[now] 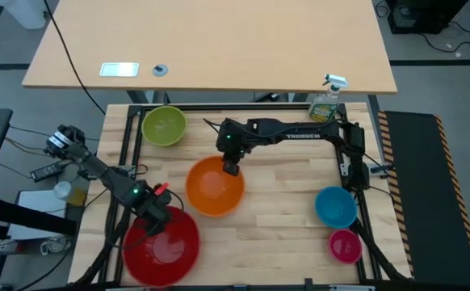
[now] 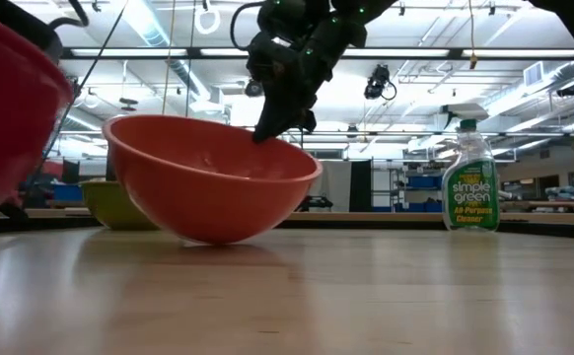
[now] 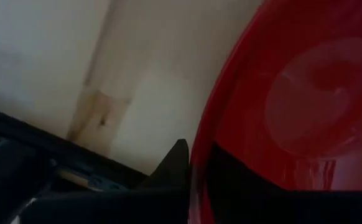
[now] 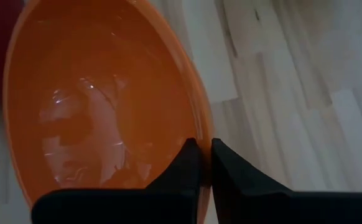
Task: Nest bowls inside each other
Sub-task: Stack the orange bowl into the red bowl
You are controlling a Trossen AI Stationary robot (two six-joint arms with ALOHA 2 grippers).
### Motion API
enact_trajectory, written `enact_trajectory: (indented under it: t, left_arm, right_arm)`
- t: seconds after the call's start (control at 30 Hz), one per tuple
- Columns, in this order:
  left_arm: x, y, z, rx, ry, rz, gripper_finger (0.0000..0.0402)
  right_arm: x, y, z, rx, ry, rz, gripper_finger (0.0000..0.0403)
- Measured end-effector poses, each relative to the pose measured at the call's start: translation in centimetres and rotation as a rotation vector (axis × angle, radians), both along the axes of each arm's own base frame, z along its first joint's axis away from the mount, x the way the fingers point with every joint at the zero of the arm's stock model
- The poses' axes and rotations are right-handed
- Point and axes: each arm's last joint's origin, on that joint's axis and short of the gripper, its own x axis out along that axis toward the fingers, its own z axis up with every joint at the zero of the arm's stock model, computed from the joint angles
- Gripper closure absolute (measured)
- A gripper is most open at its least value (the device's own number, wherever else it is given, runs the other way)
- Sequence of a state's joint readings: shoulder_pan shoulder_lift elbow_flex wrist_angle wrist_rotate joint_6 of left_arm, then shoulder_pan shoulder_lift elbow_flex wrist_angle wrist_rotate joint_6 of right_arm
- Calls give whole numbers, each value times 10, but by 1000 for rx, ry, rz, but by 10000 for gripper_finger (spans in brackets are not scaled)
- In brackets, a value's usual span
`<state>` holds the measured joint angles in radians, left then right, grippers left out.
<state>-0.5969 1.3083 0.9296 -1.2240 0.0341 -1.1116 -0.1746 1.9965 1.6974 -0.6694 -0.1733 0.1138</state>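
The red bowl (image 1: pixel 164 249) is at the table's near left corner, with my left gripper (image 1: pixel 156 212) shut on its far rim. The orange bowl (image 1: pixel 215 187) stands mid-table, and my right gripper (image 1: pixel 231 167) is shut on its far rim. In the low view the orange bowl (image 2: pixel 208 177) is tipped, its underside on the table. The lime green bowl (image 1: pixel 164 126) rests at the far left. The blue bowl (image 1: pixel 335 207) and the magenta bowl (image 1: pixel 345 246) rest at the near right. My left gripper (image 3: pixel 196 155) has the red bowl's rim (image 3: pixel 201 140) pinched, one finger outside the wall (image 3: pixel 175 165) and one inside. The fingers come from above, pointing down. My right gripper (image 4: pixel 204 144) pinches the orange bowl's rim (image 4: pixel 199 127) at its far side, one finger inside (image 4: pixel 184 165) and one outside. The fingers slant down from the far side. The bowl is tilted, its underside (image 2: pixel 208 237) on the table.
A green spray bottle (image 1: pixel 325 102) stands at the far right edge. Black frame rails (image 1: pixel 130 133) run along the table's sides. Bare wood lies between the orange and blue bowls. A second table (image 1: pixel 219 48) stands beyond the far edge.
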Motion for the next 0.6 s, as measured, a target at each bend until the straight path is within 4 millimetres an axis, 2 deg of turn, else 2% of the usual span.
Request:
enact_trajectory:
  t: [0.1, 0.27, 0.6]
  left_arm:
    - [2, 6, 0, 50, -22, 64, 350]
    - [7, 14, 1, 64, -41, 148, 352]
    - [10, 16, 1, 55, -52, 174, 349]
  right_arm:
    - [-3, -2, -1, 18, 24, 2, 375]
    - [-12, -5, 4, 12, 65, 8, 374]
    - [-34, -26, 41, 28, -19, -15, 376]
